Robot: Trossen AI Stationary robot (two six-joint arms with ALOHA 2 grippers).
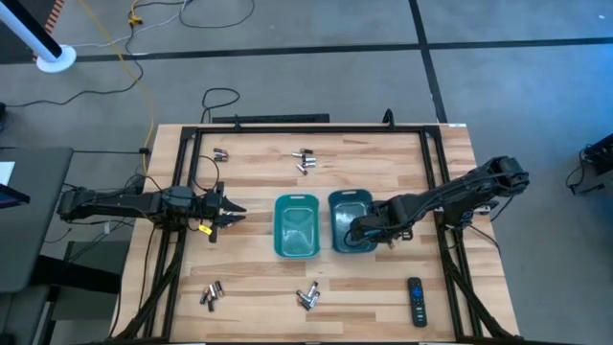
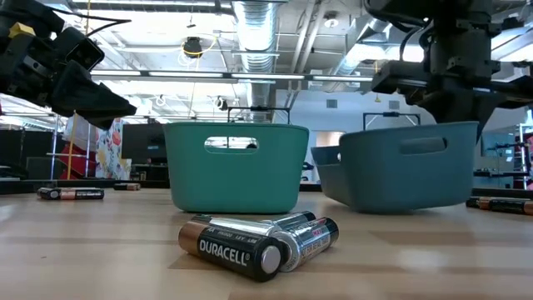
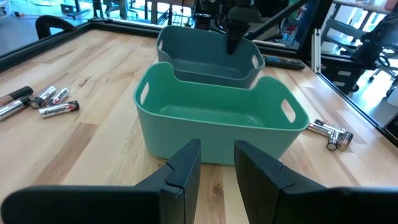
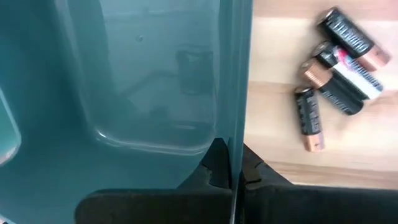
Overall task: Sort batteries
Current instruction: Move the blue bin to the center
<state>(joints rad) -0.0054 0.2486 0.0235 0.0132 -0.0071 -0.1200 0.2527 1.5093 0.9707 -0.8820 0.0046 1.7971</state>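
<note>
Two bins stand side by side mid-table: a green one [image 1: 296, 226] and a darker blue one [image 1: 351, 222] to its right. My right gripper [image 1: 368, 230] reaches down from above and is shut on the blue bin's right wall. Small groups of batteries lie on the wood: far left [image 1: 220, 153], far centre [image 1: 305, 161], near left [image 1: 211, 293] and near centre [image 1: 307, 296]. More dark, copper-ended batteries [image 4: 336, 68] lie just outside the held wall. My left gripper [image 1: 230, 213] waits open, left of the green bin, with nothing between its fingers [image 3: 186, 168]. My right gripper pinches the blue bin's right wall [image 4: 235, 118] at its rim, with one finger [image 4: 214, 165] inside the bin and the other outside. The fingers point down from above. The bin [image 2: 408, 167] is tilted, with its right side a little off the table.
A black remote control [image 1: 416, 301] lies near the table's near right corner. A black frame [image 1: 306, 129] runs around the table top. The near-centre batteries [image 2: 258, 242] lie close in front of the low camera.
</note>
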